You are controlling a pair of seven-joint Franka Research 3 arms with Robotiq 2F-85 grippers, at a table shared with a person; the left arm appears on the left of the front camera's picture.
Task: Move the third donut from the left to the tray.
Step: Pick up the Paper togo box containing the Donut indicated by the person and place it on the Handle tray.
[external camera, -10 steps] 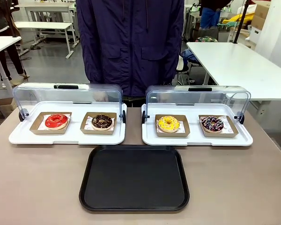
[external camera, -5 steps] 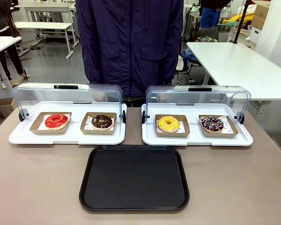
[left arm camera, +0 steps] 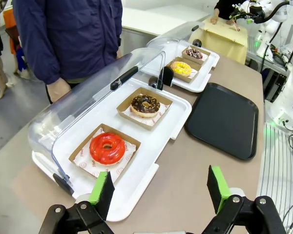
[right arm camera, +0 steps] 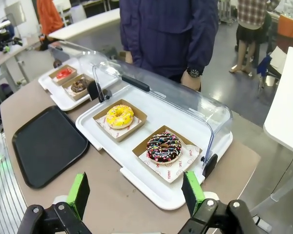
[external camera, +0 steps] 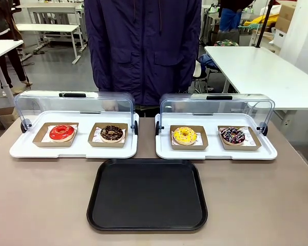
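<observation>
While spread wide with nothing held, hovering at the bottom edges of own wrist views: left gripper (left arm camera: 160, 185), right gripper (right arm camera: 136, 189). Centre right of front view: glossy yellow-iced ring donut (external camera: 185, 135) in square brown cardboard holder (external camera: 202, 144), on right-hand white tray (external camera: 215, 154) under clear domed lid (external camera: 215, 106). Four ring donuts, two white trays. Lower centre: smooth black plastic tray (external camera: 147, 220), rounded corners.
</observation>
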